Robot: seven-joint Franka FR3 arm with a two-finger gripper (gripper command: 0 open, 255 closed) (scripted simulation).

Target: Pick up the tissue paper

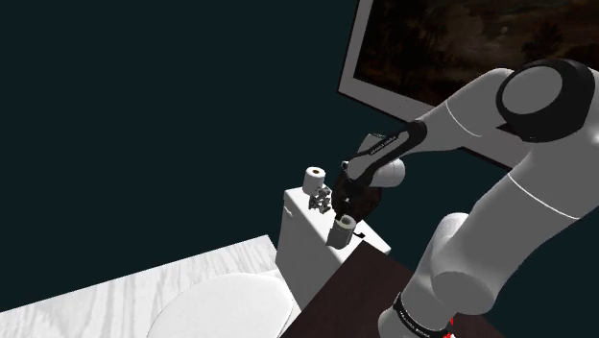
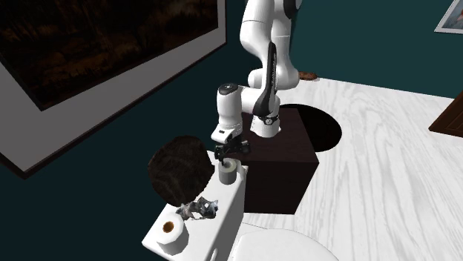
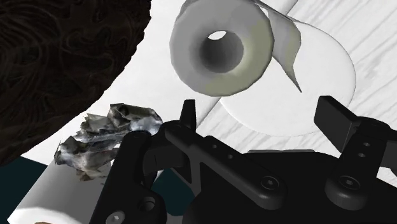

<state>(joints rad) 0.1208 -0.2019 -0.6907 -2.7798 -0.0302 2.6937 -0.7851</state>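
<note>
A grey-white tissue paper roll [image 3: 216,51] with a loose hanging sheet stands on the white toilet tank lid [image 2: 236,199], at the end nearest the stand. It appears as a roll [image 1: 341,230] in the shoulder view and as a roll [image 2: 227,172] in the second exterior view. My black gripper [image 3: 262,118] hovers just above it, open, its fingers apart and touching nothing. The same gripper [image 1: 347,205] points down over the roll, and in the second exterior view the gripper [image 2: 230,153] sits directly over it.
A crumpled grey wad [image 3: 105,140] lies mid-lid, and a second roll [image 2: 171,228] with a brown core stands at the far end. A dark round object [image 2: 178,169] sits beside the tank. The toilet lid [image 1: 221,307] lies below, and the dark stand [image 2: 286,159] is close by.
</note>
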